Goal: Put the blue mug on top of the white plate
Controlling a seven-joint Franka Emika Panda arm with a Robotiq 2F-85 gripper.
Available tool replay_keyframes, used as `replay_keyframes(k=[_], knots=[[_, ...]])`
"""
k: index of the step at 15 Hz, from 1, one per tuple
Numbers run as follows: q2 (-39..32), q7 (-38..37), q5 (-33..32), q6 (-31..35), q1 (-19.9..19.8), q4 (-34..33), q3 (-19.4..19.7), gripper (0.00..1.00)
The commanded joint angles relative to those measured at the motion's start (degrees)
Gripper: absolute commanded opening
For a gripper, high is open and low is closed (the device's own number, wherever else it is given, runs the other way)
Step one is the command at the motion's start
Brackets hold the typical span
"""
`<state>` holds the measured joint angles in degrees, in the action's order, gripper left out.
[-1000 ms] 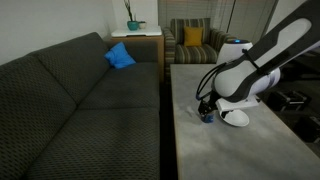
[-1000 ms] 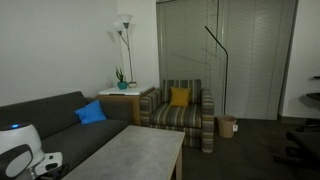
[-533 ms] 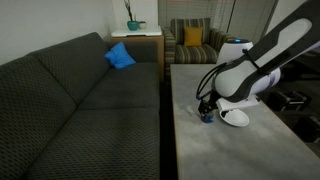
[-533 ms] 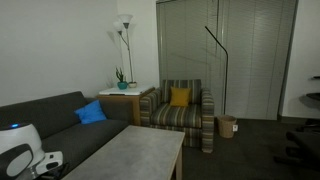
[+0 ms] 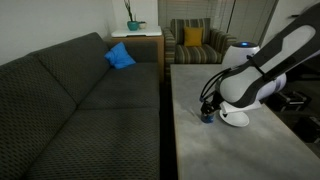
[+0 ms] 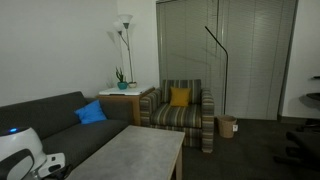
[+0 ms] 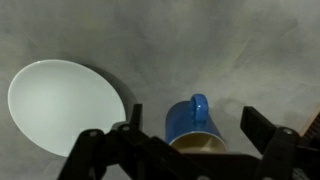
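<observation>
The blue mug (image 7: pixel 192 122) stands upright on the grey table, its handle facing the wrist camera and its tan inside partly in view. My gripper (image 7: pixel 195 128) is open, with one finger on each side of the mug and neither visibly touching it. The white plate (image 7: pixel 65 105) lies flat on the table beside the mug, a small gap between them. In an exterior view the gripper (image 5: pixel 208 108) is low over the mug (image 5: pixel 208 116), and the plate (image 5: pixel 238 120) lies partly under the arm. In the exterior view from the far end of the table, mug and plate are out of view.
The grey table (image 5: pixel 200 150) runs beside a dark couch (image 5: pixel 70 100) that has a bright-blue cushion (image 5: pixel 120 56) on it. A striped armchair (image 5: pixel 195 42), a side table with a plant (image 5: pixel 133 30) and a floor lamp (image 6: pixel 123 40) stand at the far end.
The arm's upper body has shifted slightly to the right in an exterior view. The gripper stays low around the mug, and mug and plate have not moved.
</observation>
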<state>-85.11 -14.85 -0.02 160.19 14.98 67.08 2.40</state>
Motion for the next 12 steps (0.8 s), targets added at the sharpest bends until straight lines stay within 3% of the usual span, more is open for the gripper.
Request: replay_keyframes(k=[1,12], knots=[[0.0,0.8,0.3,4.1,-1.1,2.4,0.2,1.00],[0.0,2.6,0.0,3.7,-0.6,2.5,-1.3,1.00]])
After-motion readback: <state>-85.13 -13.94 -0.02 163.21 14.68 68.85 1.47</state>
